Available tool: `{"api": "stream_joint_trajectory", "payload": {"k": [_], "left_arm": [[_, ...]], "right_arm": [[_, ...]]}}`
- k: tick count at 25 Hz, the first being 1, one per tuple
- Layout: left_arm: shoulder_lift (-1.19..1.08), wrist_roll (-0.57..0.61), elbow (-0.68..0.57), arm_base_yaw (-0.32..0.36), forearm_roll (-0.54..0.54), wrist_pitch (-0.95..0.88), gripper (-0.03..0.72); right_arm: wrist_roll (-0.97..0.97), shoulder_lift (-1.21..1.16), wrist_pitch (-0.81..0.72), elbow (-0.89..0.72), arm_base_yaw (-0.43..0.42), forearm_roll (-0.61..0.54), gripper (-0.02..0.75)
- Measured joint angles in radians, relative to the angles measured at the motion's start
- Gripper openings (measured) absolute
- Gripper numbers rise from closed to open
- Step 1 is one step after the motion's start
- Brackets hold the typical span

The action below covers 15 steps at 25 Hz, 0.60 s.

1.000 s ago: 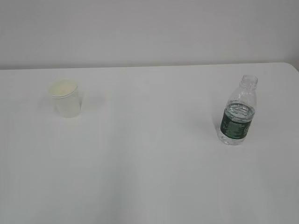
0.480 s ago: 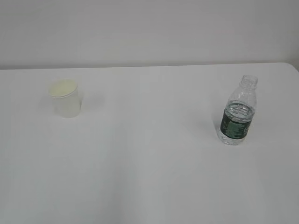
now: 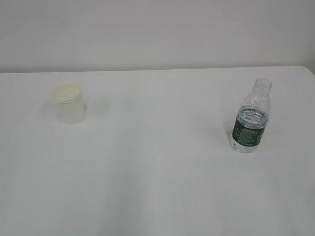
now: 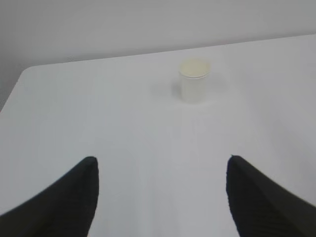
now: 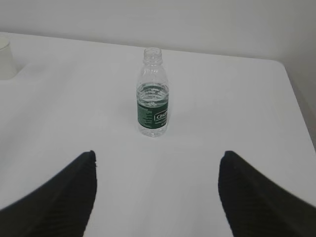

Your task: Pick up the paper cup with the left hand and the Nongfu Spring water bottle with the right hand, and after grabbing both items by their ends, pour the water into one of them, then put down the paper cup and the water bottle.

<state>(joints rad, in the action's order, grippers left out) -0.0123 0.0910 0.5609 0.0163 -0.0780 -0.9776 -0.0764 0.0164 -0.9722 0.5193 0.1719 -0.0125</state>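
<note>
Two things stand upright on a plain white worktop [image 3: 157, 167] before a pale wall [image 3: 157, 29]: paper cup [image 3: 69, 103] toward its left edge, water bottle [image 3: 251, 123] near its right edge. Left hand [image 4: 160, 197] and right hand [image 5: 157, 192] both spread wide, holding nothing.

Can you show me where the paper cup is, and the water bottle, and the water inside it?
paper cup [image 3: 70, 109], exterior view, on its white side wall.
water bottle [image 5: 152, 115], right wrist view, on its green label.
water [image 3: 251, 118], exterior view, top of the water, just above the label.
</note>
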Motion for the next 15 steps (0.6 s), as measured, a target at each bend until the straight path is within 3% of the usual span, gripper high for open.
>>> {"api": "stream_joint_trajectory", "payload": {"k": [15], "left_arm": [[-0.175,0.0,0.0,0.0,-0.021,0.219,0.578]], "right_arm": [[-0.029,-0.152,0.183,0.0,0.0,0.005,0.586]]}}
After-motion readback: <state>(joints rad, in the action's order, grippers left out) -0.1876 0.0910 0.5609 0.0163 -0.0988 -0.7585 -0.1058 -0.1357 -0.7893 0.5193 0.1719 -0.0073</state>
